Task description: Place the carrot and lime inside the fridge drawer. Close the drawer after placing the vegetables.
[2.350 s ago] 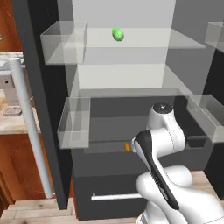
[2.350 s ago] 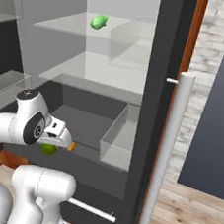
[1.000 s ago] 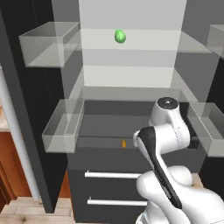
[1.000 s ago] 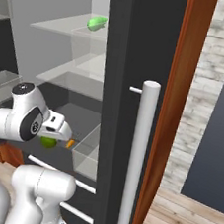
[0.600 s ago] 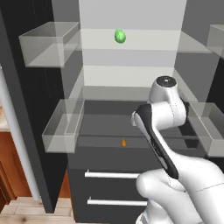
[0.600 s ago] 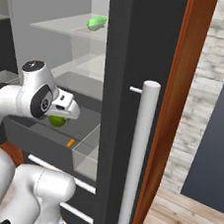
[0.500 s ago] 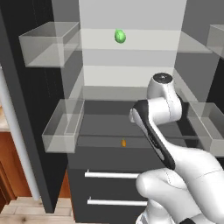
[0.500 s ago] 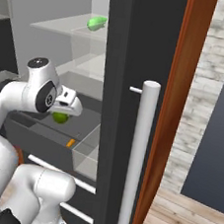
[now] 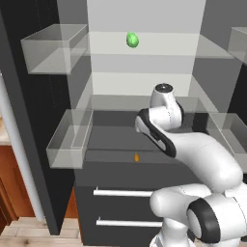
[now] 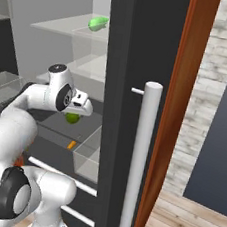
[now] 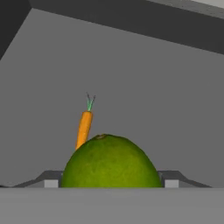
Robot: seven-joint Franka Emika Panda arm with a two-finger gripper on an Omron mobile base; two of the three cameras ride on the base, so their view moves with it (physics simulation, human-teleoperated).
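Note:
My gripper (image 10: 76,112) is shut on the lime (image 10: 72,118), a dark green ball held above the fridge drawer (image 10: 53,129). In the hand view the lime (image 11: 111,162) sits between the two fingertips (image 11: 50,182) at the bottom. Beyond it the carrot (image 11: 84,127) lies on the dark grey drawer floor (image 11: 148,83), green tip pointing away. The left base view shows the carrot (image 9: 136,157) near the pale front edge of the pulled-out drawer (image 9: 113,140); my arm hides the gripper there.
A brighter green oval thing (image 9: 132,40) rests on the upper glass shelf. Clear bins (image 9: 69,141) flank the drawer on both sides. The dark fridge door with its long pale handle (image 10: 137,164) stands close on the right. Two lower drawers with white handles (image 9: 121,193) are shut.
The arm has risen and reached forward into the fridge, carrying the lime up and over the drawer. The carrot has stayed where it lay.

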